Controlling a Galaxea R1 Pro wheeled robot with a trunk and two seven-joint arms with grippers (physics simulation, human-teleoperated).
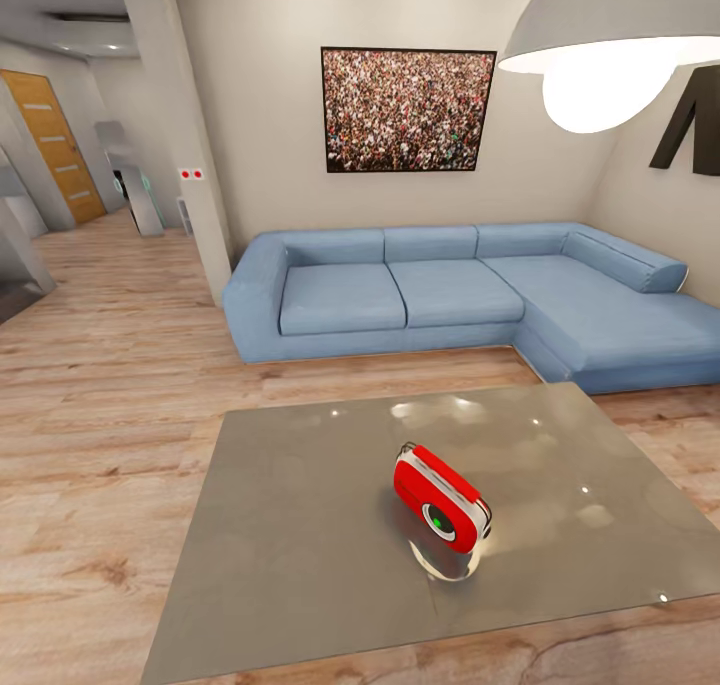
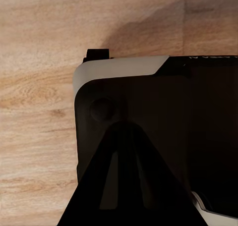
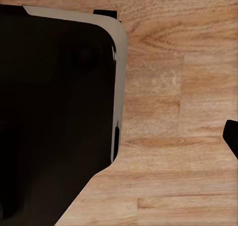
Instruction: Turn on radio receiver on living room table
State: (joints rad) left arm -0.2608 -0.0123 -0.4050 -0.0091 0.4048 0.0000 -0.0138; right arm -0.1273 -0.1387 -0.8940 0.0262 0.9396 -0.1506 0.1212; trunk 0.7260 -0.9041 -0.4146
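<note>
Glossy grey table [image 1: 300,525] on wood floor [image 1: 100,385]; red radio receiver [image 1: 440,498] apparently tilted, right of centre.

Radio receiver [image 1: 441,498] on table [image 1: 300,545], sofa [image 1: 450,295] behind table

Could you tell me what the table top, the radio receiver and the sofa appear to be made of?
The table top looks like glossy grey glass or polished stone: it mirrors lamp highlights and the radio.

The radio receiver looks like smooth red plastic with a pale edge band, judging by its sheen.

The sofa seems matte blue fabric, with a fine weave and no shine.
</note>
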